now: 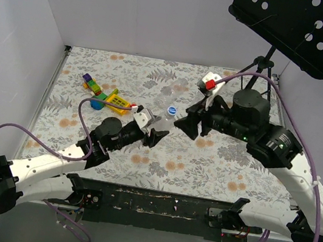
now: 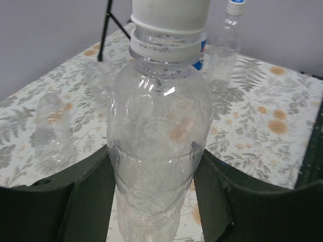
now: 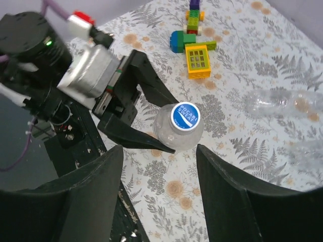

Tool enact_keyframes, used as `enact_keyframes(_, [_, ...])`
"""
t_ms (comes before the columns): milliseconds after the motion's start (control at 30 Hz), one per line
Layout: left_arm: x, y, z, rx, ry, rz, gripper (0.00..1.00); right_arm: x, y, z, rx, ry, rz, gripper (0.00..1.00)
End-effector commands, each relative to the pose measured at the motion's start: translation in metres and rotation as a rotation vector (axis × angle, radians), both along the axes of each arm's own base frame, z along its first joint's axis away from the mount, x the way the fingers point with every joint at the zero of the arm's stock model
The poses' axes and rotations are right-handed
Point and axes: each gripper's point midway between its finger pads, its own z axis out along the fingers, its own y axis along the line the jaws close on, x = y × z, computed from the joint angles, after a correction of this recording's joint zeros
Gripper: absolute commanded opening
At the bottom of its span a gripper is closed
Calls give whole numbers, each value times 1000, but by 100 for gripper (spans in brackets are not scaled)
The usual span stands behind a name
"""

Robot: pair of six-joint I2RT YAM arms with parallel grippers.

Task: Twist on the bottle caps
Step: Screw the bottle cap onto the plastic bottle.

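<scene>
A clear bottle (image 2: 159,151) stands upright, clamped low on its body by my left gripper (image 2: 157,201), whose two jaws press on its sides. On its neck sits a blue-topped bottle cap (image 3: 184,116) with a white skirt (image 2: 170,12). From above, the same cap (image 1: 172,110) shows just beyond my left gripper (image 1: 159,127). My right gripper (image 3: 159,201) is open, its fingers spread wide with nothing between them and the cap just beyond their tips. It hovers right of the bottle (image 1: 188,118). A second capped bottle (image 2: 224,50) stands behind.
Colourful toy blocks (image 1: 107,95) lie at the left of the flowered cloth. Clear bottles lie on their sides (image 2: 50,126) (image 3: 282,103). A black tripod (image 1: 261,66) with a perforated black plate (image 1: 299,26) stands at the back right. White walls enclose the table.
</scene>
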Motion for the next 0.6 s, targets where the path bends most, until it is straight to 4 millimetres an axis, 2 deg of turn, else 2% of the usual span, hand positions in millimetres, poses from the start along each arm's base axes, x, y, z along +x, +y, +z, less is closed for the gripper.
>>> enact_keyframes(0, [-36, -24, 17, -47, 30, -296, 0, -39, -11, 22, -31, -208, 298, 69])
enact_keyframes(100, [-53, -31, 19, -56, 65, -443, 0, -50, -16, 24, -48, -289, 384, 72])
enact_keyframes(300, [-84, -35, 20, -51, 80, -659, 0, -63, -17, 20, -70, -347, 497, 71])
enact_keyframes(567, [-93, -36, 20, -53, 76, -718, 1, -63, -9, 9, -102, -326, 553, 64])
